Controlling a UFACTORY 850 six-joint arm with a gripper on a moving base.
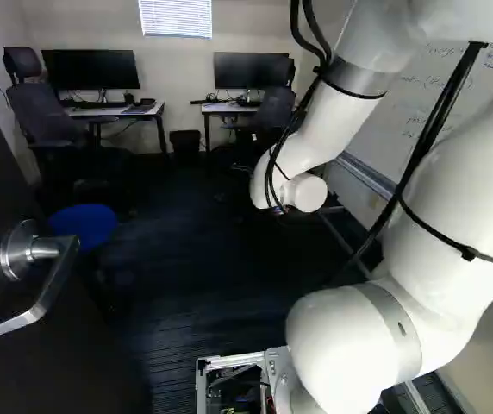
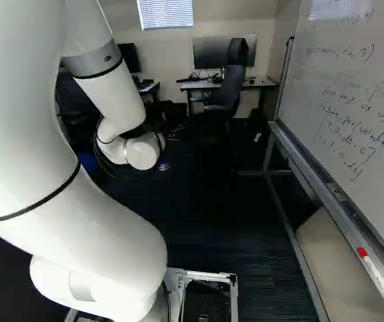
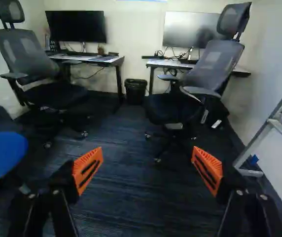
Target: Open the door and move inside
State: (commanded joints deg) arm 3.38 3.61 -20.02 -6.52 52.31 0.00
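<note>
Two fingers [image 3: 88, 165] spread, arm [image 1: 328, 129] bent forward

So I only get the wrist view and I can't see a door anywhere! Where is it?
Observer: The dark door is close by, at the left edge of the left base view.
Operator: Ooh! Is my arm bumping its handle?
Observer: No, in the left base view the white arm stands well apart from the silver lever handle.
Operator: Phew. And what's on the other side, away from the door?
Observer: A whiteboard with handwriting on it, at the right of the right base view.
</note>
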